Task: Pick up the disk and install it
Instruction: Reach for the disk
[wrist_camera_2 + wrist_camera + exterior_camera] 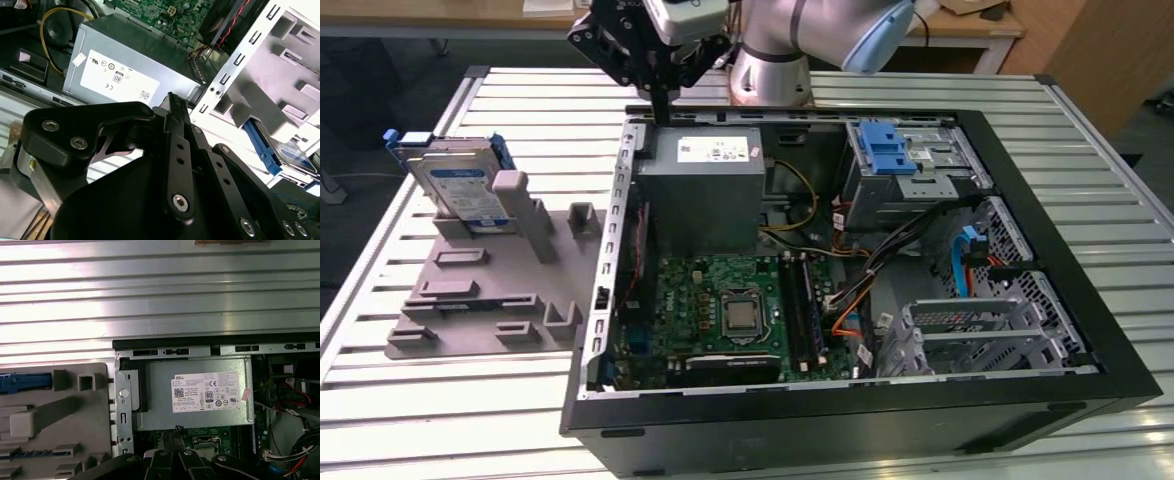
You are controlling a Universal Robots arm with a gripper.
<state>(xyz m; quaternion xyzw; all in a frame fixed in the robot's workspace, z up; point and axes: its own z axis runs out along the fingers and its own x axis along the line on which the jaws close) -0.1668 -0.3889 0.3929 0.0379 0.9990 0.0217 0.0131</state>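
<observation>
Big slatted table [440,420], bare strips by its edges. Open PC case [854,425] lies on it, grey power box [707,190] in its far corner. Grey holder [480,300] sits just beside the case wall, exterior view's left. The disk [460,190] stands up in it, open air on top. Pincer [662,115] hangs over the case's far edge, pressed shut, w/ nothing in it.

Arm [781,40] high, jaws together, empty.

Silver arm [767,55] with pale-blue joint cap [874,40]; black, seemingly 2-fingered hand [172,98] of linked bars with silver screws [180,201].
</observation>
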